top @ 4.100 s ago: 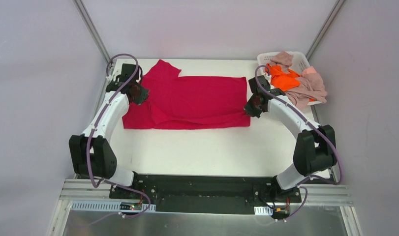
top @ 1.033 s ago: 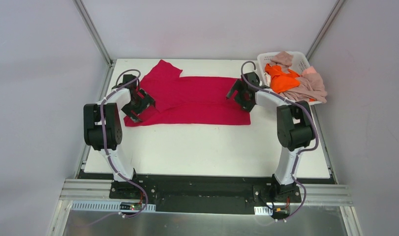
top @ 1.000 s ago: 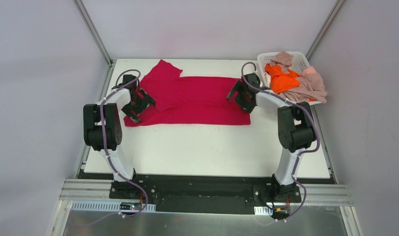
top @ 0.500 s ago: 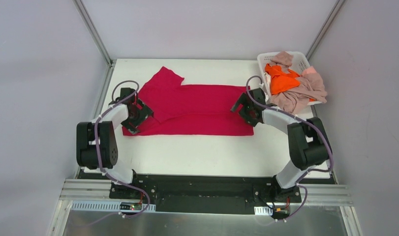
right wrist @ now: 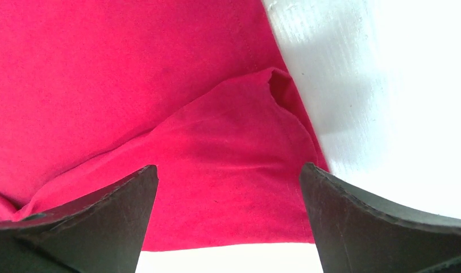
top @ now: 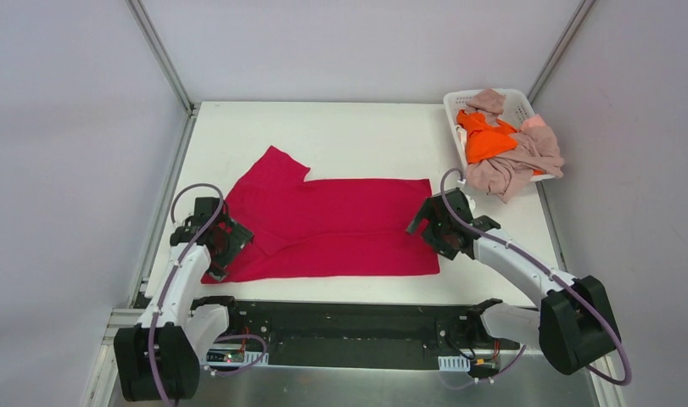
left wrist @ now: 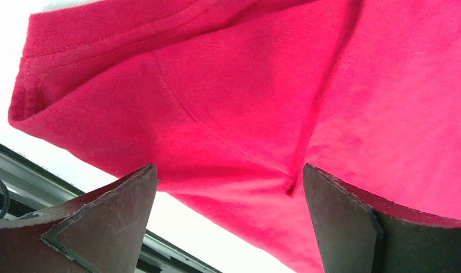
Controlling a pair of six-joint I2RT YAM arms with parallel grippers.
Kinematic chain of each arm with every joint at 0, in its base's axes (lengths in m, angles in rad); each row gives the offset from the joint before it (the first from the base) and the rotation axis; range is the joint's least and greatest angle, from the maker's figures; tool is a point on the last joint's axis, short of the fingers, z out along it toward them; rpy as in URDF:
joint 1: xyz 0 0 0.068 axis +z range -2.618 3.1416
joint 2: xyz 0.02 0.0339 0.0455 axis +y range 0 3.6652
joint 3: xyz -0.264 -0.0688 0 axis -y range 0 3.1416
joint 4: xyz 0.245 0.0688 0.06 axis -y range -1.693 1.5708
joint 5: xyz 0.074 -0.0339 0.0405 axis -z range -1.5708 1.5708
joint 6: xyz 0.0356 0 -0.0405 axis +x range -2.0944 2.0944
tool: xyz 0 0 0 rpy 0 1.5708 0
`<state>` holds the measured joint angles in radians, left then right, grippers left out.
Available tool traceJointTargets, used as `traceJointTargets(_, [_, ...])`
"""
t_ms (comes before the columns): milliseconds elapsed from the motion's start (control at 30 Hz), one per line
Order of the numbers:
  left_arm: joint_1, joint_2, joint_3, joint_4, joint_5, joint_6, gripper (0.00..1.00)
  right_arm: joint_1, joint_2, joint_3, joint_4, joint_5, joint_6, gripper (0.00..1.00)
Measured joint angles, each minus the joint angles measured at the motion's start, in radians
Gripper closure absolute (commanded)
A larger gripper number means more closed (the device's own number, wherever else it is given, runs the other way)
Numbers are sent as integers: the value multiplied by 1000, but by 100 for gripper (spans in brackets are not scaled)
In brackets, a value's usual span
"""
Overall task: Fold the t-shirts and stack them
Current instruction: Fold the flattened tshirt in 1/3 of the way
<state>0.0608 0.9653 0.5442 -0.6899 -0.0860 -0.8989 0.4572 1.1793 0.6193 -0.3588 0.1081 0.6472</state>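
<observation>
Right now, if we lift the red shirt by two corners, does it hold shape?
Probably not: the red t-shirt lies limp and flat with a corner flopped over itself, so it should sag between grip points. Likely light, since the sleeve hem looks thin. Pushed, it would probably bunch; creases already show.

Open table (top: 349,136) lies beyond the red t-shirt (top: 349,229); the basket (top: 517,102) blocks the far right corner, pink-beige t-shirts (top: 514,165) apparently spilling over its rim.

crimson t-shirt (top: 340,225): flat, seemingly folded lengthwise, near side | orange t-shirt (top: 486,140): crumpled, far right | pink-beige t-shirts (top: 514,165): heaped around it
</observation>
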Motion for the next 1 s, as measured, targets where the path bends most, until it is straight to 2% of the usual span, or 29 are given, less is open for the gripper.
traceJointTargets(200, [-24,-55,119,-19,57,-3,1,42,-18,76,-40,6,-9,1])
traceJointTargets(367, [-218,21,163,14,89,-15,1,105,-42,102,-26,0,-12,1])
traceJointTargets(467, [-284,103,161,37,119,-29,1,128,-35,95,-1,-19,-11,1])
traceJointTargets(700, [-290,175,129,135,134,-58,1,199,89,89,90,-51,-11,1])
traceJointTargets(1000, [-291,270,124,222,136,-60,1,200,191,86,116,-44,-11,1])
